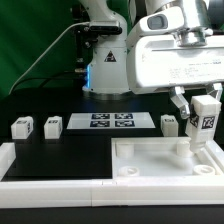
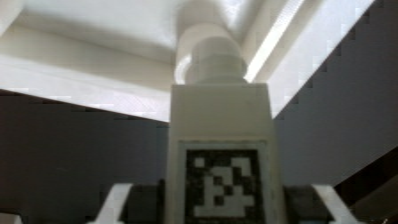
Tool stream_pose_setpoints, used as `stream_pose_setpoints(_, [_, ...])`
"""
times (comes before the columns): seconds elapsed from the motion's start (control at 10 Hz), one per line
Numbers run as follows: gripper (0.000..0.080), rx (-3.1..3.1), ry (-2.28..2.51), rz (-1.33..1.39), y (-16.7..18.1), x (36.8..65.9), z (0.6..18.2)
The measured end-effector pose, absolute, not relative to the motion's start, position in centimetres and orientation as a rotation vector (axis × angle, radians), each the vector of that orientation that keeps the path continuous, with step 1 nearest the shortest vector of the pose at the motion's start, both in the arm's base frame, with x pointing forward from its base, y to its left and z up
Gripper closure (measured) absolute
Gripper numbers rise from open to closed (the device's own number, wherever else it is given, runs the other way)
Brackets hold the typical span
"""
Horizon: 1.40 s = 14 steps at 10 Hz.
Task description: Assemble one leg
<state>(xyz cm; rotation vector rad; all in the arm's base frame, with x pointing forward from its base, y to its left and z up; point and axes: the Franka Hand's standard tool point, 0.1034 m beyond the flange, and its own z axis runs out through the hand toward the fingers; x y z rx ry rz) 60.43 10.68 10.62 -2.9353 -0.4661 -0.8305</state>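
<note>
My gripper point(image 1: 204, 114) is shut on a leg point(image 1: 205, 128), a white block with a black-and-white tag, and holds it upright over the near right corner of the large white square tray-like piece point(image 1: 160, 184). In the wrist view the held leg point(image 2: 221, 120) fills the middle, tag facing the camera, with my gripper point(image 2: 226, 205) closed on its sides and a finger point(image 2: 121, 205) showing on each side of it. The leg's round end points at the white piece point(image 2: 98, 60) beyond. Three more legs stand on the table: two at the exterior view's left point(image 1: 20, 127) point(image 1: 52, 125) and one near the gripper point(image 1: 169, 124).
The marker board point(image 1: 110, 122) lies at the back middle, in front of the arm's base point(image 1: 105, 70). A white L-shaped rail point(image 1: 12, 165) borders the black mat point(image 1: 65, 155) at the exterior view's left and front. A cable hangs at the back left.
</note>
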Motion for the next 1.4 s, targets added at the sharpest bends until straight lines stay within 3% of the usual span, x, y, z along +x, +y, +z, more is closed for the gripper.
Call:
stream_pose_setpoints(0.6, [0.0506, -2.926, -0.447, -0.873, 10.4, 62.0, 10.6])
stream_pose_setpoints(1.1, [0.0506, -2.906, -0.452, -0.919, 11.3, 61.6, 8.9])
stream_pose_setpoints(1.4, [0.0506, -2.898, -0.459, -0.934, 11.7, 61.6, 8.8])
